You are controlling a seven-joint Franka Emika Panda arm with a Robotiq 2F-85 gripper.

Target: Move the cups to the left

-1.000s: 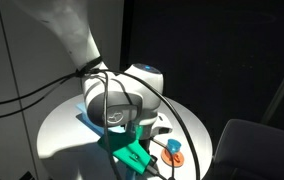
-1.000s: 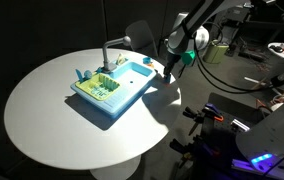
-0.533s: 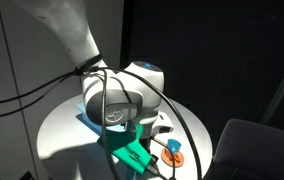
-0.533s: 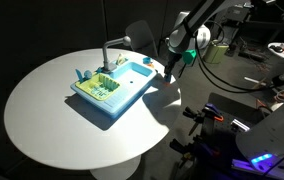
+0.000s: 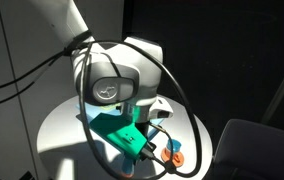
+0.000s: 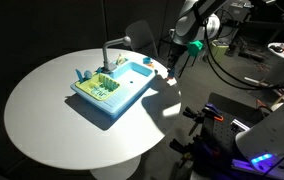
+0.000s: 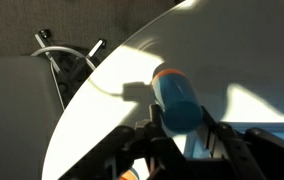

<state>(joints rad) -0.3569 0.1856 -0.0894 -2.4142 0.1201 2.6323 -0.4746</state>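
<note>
In the wrist view my gripper (image 7: 179, 114) is shut on a light-blue cup (image 7: 175, 93). The cup sticks out from between the dark fingers (image 7: 210, 120) over the white round table (image 7: 112, 110). In an exterior view the gripper (image 6: 170, 67) hangs just past the right end of the blue toy sink (image 6: 117, 85). In an exterior view a small blue piece (image 5: 172, 148) shows by the orange saucer (image 5: 177, 158) beside the green-lit gripper body (image 5: 130, 138). It is not the held cup but another one.
The sink carries a grey tap (image 6: 106, 50) and small items on its green rack (image 6: 100, 88). An orange bit (image 6: 149, 62) lies at the sink's far corner. The table edge (image 7: 77, 100) is close, with dark floor and cables (image 7: 57, 55) beyond. Equipment stands behind the arm (image 6: 232, 30).
The arm and wrist have risen and shifted a little in both exterior views. The gripper stays shut on the cup.
</note>
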